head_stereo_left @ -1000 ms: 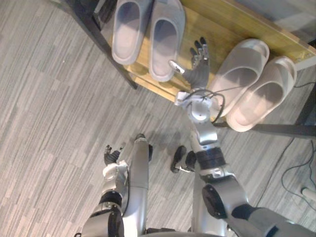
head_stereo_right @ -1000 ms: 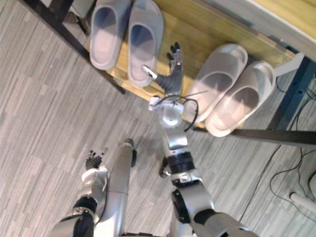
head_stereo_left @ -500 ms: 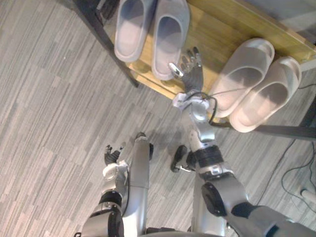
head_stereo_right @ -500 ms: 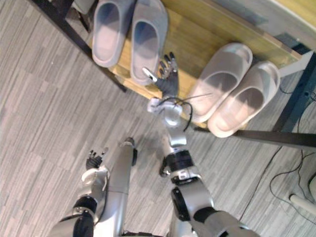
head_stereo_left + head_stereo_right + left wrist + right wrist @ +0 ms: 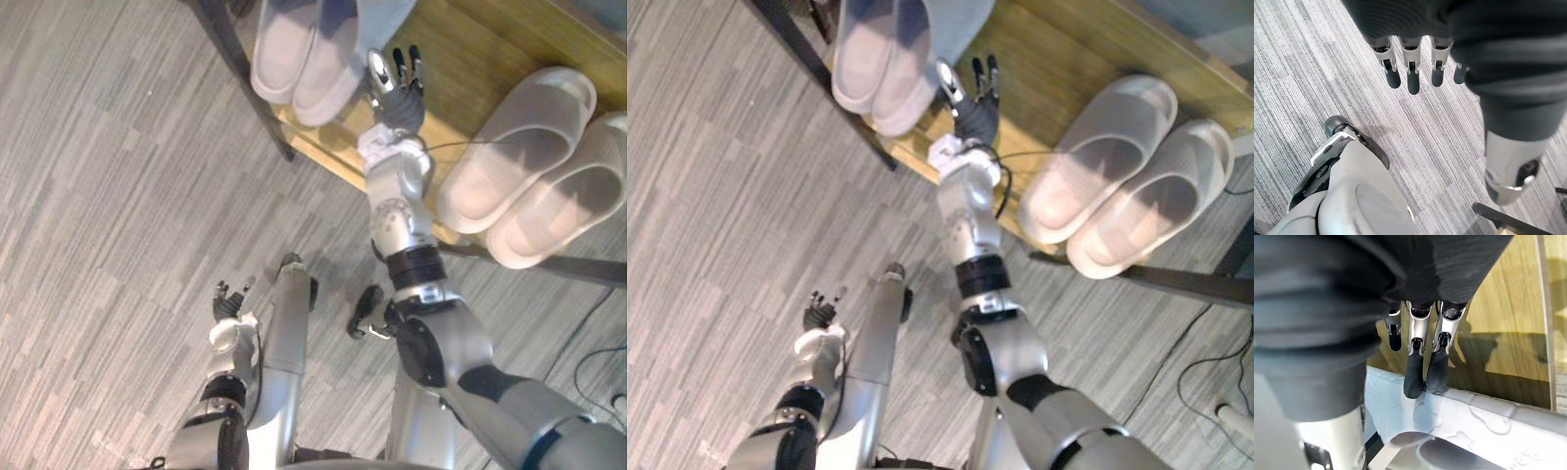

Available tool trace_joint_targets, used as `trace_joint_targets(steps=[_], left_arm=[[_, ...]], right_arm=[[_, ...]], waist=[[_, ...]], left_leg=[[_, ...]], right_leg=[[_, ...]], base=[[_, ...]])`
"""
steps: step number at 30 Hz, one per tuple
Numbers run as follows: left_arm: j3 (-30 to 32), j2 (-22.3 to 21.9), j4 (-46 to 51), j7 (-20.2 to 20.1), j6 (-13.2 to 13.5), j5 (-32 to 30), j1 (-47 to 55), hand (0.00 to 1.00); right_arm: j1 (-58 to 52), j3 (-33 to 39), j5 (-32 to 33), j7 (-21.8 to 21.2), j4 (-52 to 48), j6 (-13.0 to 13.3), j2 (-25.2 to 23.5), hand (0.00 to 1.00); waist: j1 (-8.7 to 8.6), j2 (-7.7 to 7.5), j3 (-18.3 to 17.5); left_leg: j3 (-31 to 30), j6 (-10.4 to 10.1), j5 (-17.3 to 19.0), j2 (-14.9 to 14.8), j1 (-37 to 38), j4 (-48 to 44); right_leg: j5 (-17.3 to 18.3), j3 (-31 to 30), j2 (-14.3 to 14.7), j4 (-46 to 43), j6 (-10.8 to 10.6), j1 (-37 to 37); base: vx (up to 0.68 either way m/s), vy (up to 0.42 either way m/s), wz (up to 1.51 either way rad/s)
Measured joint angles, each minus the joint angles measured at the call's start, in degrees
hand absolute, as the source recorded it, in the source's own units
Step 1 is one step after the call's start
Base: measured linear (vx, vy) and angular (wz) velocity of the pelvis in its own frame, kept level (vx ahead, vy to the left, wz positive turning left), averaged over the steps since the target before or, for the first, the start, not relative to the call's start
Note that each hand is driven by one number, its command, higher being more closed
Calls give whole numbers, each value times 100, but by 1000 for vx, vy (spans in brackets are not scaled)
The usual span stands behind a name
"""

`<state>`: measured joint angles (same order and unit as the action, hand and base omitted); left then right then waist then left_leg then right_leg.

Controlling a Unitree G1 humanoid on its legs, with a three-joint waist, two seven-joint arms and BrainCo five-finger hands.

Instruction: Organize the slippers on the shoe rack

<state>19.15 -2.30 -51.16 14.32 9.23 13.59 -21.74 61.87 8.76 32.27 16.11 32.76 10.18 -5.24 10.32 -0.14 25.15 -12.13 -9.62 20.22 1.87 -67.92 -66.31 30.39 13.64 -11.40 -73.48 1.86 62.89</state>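
Both pairs are up on the light wooden shelf (image 5: pixel 470 49) of the black-framed shoe rack, so the bulk of the job looks done. What remains appears to be tidying. The pair of lavender-grey foam slippers (image 5: pixel 294 64) sits at the shelf's left end, side by side, toes pointing inward, heels hanging out past the front edge. The pair of cream-white foam slippers (image 5: pixel 509 157) lies at the right end, angled, and its heels also jut over the front rail. Neither pair seems squared up to the edge yet.

The right hand (image 5: pixel 397 88) is over the shelf just beside the lavender-grey pair, with its fingers straight and spread and nothing in its grasp. In its wrist view the dark fingertips (image 5: pixel 1414 379) touch the rim of the nearer slipper (image 5: pixel 1484 416), so this looks like a nudge rather than a lift.

That slipper is a thick, moulded piece with a rounded edge and a faint embossed pattern on its side. It is probably light and slightly springy, so it should slide on the smooth wood.

The left hand (image 5: pixel 231 302) hangs low over the grey striped carpet floor (image 5: pixel 108 196), fingers relaxed, holding nothing.
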Motion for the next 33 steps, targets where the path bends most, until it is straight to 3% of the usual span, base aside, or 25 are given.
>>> trace_joint_targets(steps=[14, 25, 33], left_arm=[[158, -131, -92, -101, -3, 2, 59, 0], [415, -137, -127, -100, -102, 67, 45, 0], [467, -134, -136, -106, -114, 66, 48, 0]], right_arm=[[-477, -126, -534, -143, 196, -250, 125, 0], [-951, -244, -1606, 255, 9, -441, 73, 0], [-1168, -673, -1654, -22, -89, -446, 62, 0]], waist=[[-50, 17, 6], [-166, 14, 2], [-204, 11, 0]], left_leg=[[124, 20, -127, -177, 594, 470], [215, 39, -138, -331, 893, 616], [217, 40, -139, -329, 899, 626]], right_leg=[[-230, -18, 144, 536, 166, -526], [-289, -35, 262, 770, 101, -813], [-300, -38, 261, 770, 113, -814]], base=[[-2, 8, -6], [-5, 18, -6], [-3, 8, 0]])
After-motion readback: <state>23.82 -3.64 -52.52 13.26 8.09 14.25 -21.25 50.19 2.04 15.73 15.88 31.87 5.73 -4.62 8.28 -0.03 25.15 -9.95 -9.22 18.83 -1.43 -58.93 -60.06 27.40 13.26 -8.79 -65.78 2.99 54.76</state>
